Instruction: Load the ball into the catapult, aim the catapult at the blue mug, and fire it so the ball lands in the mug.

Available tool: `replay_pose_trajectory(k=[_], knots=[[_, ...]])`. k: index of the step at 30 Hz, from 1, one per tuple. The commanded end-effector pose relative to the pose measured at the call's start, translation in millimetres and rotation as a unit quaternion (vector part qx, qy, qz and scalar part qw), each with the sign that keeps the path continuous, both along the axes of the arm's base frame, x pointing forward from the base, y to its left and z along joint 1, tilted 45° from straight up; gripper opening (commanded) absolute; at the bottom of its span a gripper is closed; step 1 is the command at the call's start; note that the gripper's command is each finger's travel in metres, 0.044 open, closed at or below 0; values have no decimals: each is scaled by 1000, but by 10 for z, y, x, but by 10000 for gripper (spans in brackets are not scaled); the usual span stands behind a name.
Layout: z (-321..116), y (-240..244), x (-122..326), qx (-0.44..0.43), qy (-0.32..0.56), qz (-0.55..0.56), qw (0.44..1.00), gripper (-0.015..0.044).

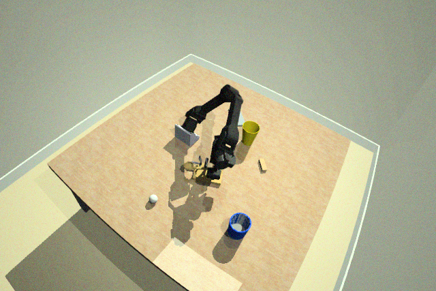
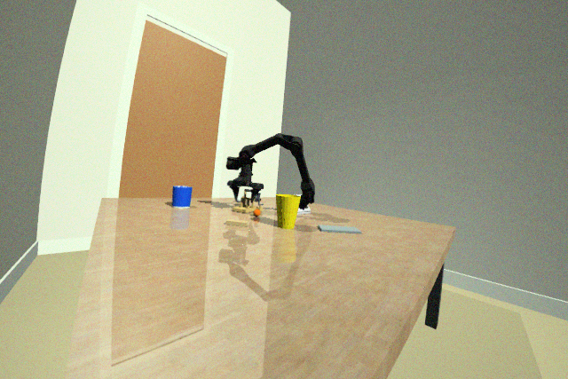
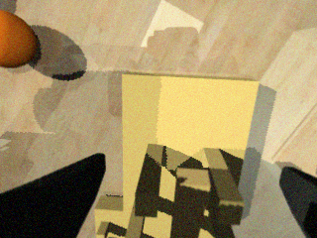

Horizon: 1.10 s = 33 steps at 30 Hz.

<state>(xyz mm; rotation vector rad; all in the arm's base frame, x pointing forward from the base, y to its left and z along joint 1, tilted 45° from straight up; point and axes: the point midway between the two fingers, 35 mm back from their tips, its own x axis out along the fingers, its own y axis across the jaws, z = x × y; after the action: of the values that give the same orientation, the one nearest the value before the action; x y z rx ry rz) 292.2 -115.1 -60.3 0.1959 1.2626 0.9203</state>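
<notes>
Gripper (image 1: 213,173) (image 2: 247,198) (image 3: 190,168): spread almost fully, nothing gripped – fingers at either side of the catapult's uprights.
Catapult (image 1: 216,181) (image 2: 240,209) (image 3: 198,109): on the table (image 1: 299,189) (image 2: 320,296), beneath the gripper.
Orange ball (image 2: 256,212) (image 3: 15,40): on the table, near the catapult.
White ball (image 1: 152,198): on the table – apart from the catapult.
Blue mug (image 1: 238,234) (image 2: 182,196): upright, well apart from the catapult.

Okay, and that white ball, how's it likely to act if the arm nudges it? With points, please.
The white ball (image 1: 152,198) will probably roll at a slight push, since it looks round and sits on flat wood. It might also drop off, as the table's edge is fairly near. Its surface looks smooth, so an off-centre pinch could make it squirt away.
</notes>
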Motion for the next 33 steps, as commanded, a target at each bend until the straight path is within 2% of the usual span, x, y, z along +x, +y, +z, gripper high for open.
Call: replay_pose_trajectory(k=[1,10,21,27,31,33], knots=[[-57,71,-8,3,3,-1,1000,440],[-117,134,-13,4,3,-1,1000,440],[-97,105,-9,1,1,1,1000,151],[-97,105,-9,1,1,1,1000,111],[181,-165,-9,1,2,1,1000,6],[266,-239,-18,2,2,1,1000,0]])
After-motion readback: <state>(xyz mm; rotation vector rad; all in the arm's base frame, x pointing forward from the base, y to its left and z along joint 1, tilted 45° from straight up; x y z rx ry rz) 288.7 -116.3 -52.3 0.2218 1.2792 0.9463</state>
